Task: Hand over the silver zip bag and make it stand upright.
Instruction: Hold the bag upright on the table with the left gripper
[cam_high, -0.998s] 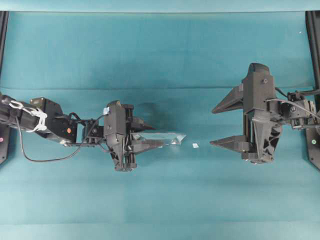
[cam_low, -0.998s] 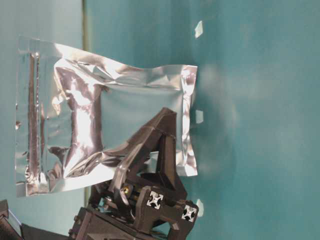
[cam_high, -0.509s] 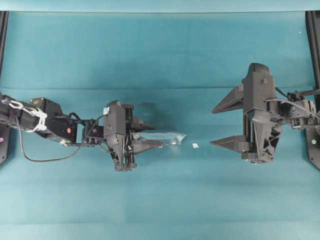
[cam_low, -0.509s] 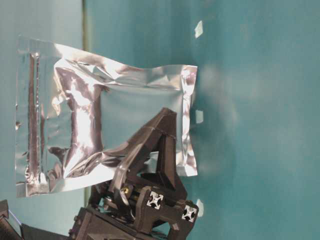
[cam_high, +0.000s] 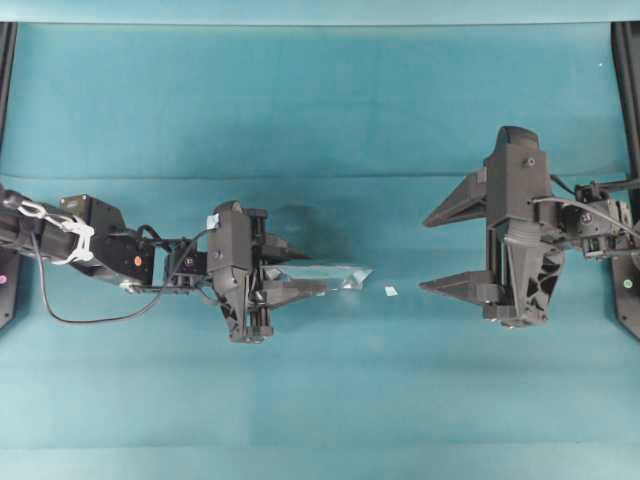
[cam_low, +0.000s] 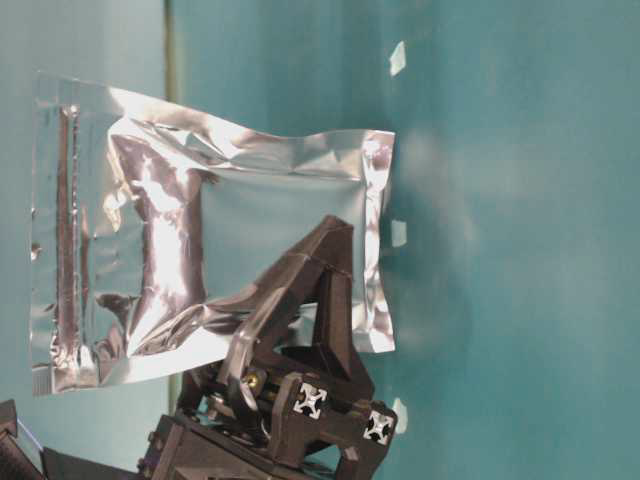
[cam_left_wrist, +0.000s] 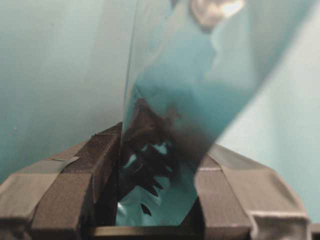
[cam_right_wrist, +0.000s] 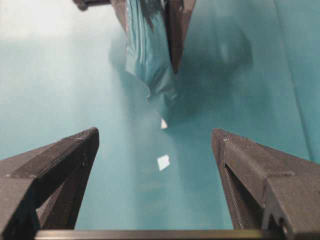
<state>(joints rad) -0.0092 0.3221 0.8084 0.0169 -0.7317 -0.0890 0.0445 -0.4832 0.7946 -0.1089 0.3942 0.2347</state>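
No movement since the earlier frames. Left pincer (cam_high: 300, 268) clamps the silver zip bag (cam_high: 325, 274) edge-on above the desk (cam_high: 320, 110); right pincer (cam_high: 445, 250) gapes wide, well apart. Handover pending, I judge.

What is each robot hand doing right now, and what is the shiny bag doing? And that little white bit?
left end effector: shut on the silver zip bag, holding it off the table.
silver zip bag: gripped at one side, thin edge-on from overhead, crinkled.
right end effector: open wide, empty, apart from the bag.
white scrap: lying flat on the teal table, between the two end effectors.
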